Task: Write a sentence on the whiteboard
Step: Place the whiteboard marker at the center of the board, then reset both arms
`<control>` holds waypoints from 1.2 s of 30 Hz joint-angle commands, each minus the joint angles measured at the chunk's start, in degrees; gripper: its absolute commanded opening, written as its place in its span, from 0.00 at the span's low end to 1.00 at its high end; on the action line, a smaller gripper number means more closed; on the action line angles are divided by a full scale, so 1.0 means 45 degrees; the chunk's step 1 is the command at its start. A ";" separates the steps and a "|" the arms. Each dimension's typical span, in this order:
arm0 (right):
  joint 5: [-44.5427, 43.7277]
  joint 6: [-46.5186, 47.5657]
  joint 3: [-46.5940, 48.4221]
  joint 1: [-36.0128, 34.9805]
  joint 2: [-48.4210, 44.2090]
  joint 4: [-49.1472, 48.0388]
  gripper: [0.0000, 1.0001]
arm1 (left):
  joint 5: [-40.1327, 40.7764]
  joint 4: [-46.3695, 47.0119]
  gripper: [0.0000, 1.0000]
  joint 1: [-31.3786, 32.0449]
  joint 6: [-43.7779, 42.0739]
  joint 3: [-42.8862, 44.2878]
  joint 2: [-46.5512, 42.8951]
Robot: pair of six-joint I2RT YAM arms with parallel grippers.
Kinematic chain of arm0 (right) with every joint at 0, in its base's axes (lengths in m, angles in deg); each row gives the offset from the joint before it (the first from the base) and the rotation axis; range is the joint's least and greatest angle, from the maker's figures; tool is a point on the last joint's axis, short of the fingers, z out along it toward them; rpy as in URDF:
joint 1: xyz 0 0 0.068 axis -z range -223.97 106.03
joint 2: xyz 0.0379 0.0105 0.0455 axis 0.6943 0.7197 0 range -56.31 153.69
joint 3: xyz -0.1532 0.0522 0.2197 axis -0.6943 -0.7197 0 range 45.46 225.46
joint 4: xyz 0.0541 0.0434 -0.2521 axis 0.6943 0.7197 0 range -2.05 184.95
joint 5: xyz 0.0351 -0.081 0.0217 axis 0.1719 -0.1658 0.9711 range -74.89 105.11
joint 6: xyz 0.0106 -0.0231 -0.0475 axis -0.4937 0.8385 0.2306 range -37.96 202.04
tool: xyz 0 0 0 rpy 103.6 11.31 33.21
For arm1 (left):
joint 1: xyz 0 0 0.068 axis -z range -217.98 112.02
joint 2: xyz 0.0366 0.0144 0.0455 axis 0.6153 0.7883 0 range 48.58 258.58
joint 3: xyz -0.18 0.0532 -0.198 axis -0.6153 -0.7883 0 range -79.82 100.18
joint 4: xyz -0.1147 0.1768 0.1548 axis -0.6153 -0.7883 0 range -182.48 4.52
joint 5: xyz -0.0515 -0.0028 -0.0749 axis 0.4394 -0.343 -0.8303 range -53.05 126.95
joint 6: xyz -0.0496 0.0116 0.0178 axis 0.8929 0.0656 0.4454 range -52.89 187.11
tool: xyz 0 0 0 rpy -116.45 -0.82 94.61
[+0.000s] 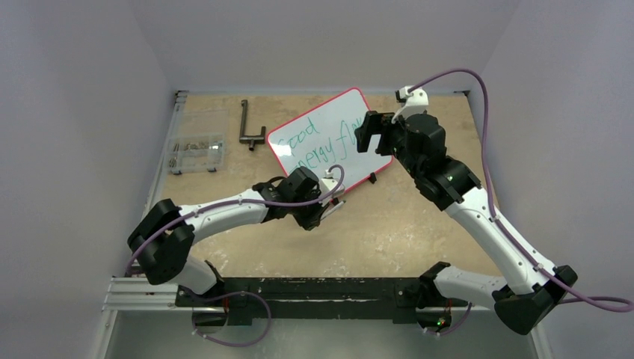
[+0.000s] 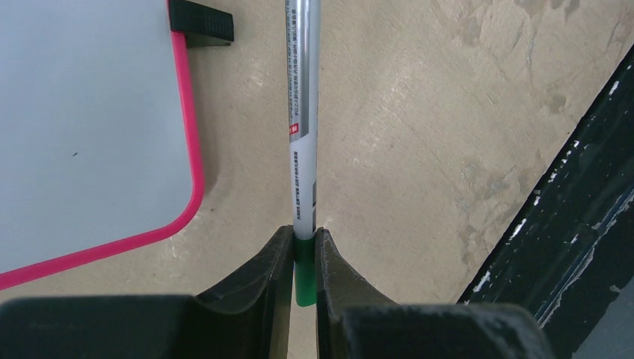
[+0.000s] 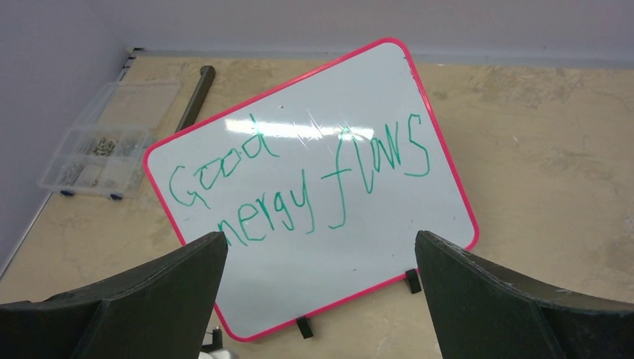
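Green sentence [image 3: 299,187] on whiteboard [image 3: 351,258], marker [image 2: 303,112] between left fingers [image 2: 262,280]

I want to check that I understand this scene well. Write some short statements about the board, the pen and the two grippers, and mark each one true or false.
1. The left gripper is shut on a marker. True.
2. The sentence on the whiteboard is written in red. False: the writing is green.
3. The right gripper grips the whiteboard's edge. False: its fingers stand wide open and hold nothing.
4. In the top view, a clear plastic box lies left of the whiteboard. True.
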 commanded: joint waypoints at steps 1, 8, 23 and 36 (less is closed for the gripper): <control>-0.0614 0.0220 -0.0076 0.0071 -0.0312 -0.0527 0.99 | 0.0299 0.0420 0.00 0.0349 -0.0565 0.0613 0.0367; -0.0407 0.0126 -0.0123 0.0090 -0.0200 -0.0592 0.99 | 0.0223 0.0345 0.17 0.0512 -0.0671 0.0580 0.0641; 0.0883 -0.0063 -0.0597 0.0113 -0.0477 -0.1230 0.99 | 0.1455 -0.0543 1.00 0.0662 -0.0390 0.1196 -0.1533; 0.3118 -0.0893 -0.2192 0.0112 -0.1869 -0.2067 0.99 | 0.5011 -0.5035 1.00 -0.0883 -0.0541 0.4614 -0.4150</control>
